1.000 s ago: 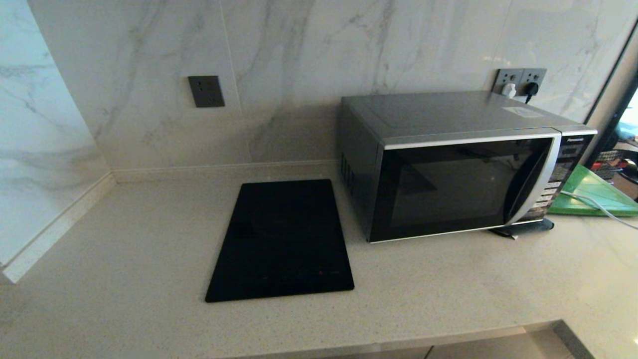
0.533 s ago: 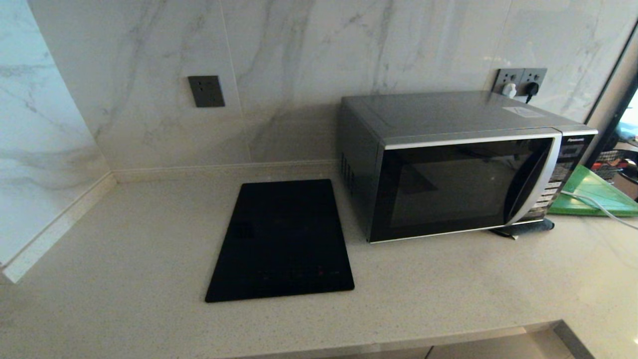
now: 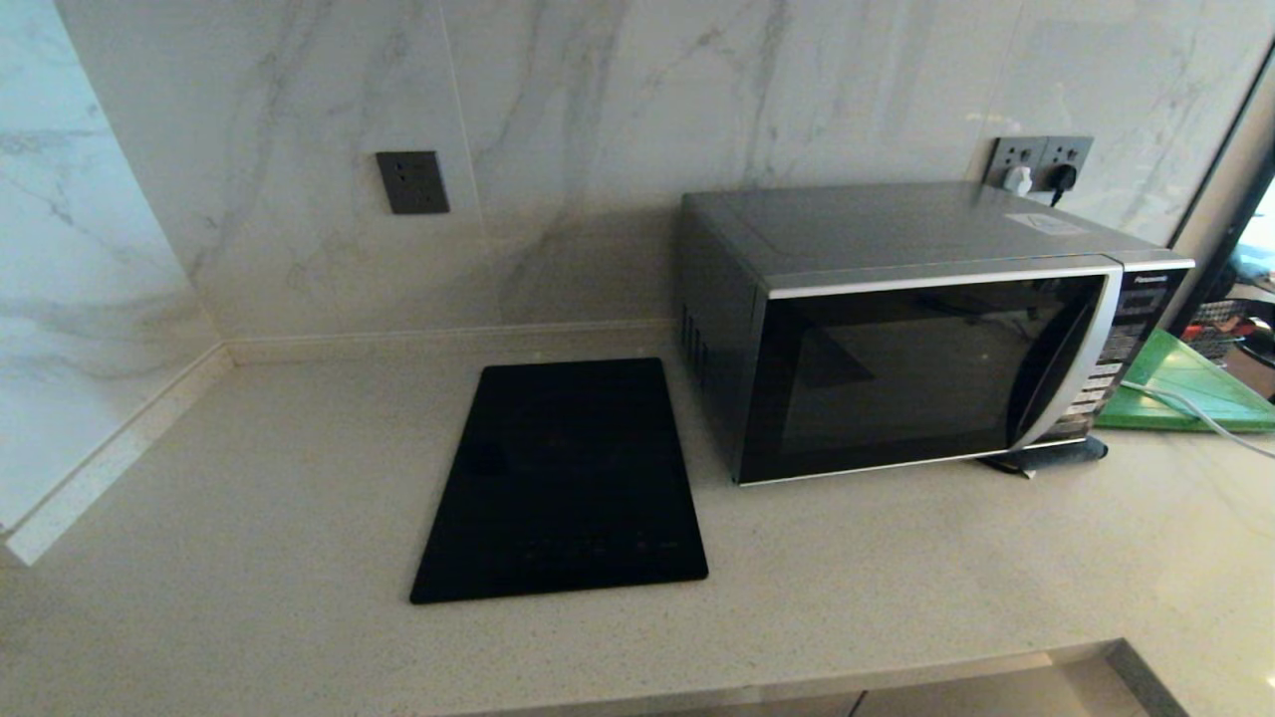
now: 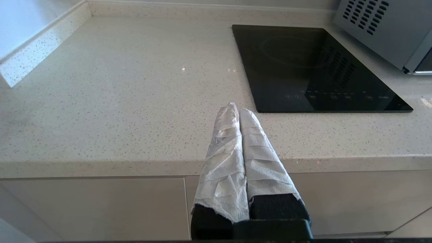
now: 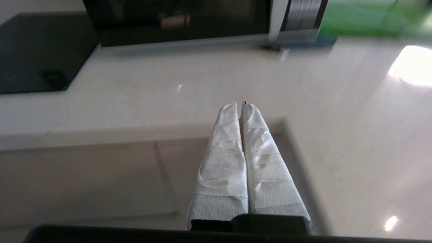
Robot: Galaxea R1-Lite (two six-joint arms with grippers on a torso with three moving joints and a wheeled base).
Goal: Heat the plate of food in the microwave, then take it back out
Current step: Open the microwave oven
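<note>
My left gripper [image 4: 238, 109] hangs out in front of the counter edge, its white-wrapped fingers [image 4: 225, 148] pressed together with nothing between them. My right gripper [image 5: 239, 105] does the same on the other side, fingers [image 5: 263, 158] clenched on nothing, above the counter's front edge, facing the microwave. Neither arm shows in the head view. The microwave [image 3: 926, 329] sits at the back right of the countertop [image 3: 249, 518], dark glass door closed, curved silver handle [image 3: 1071, 368] beside the button panel. Through the glass I cannot tell what is inside, and the plate of food appears in none of my views. The black cooktop [image 3: 563, 483] lies flat just left of the microwave. A green board [image 3: 1185, 383] rests at the far right, a white cable [image 3: 1185, 408] across it.
</note>
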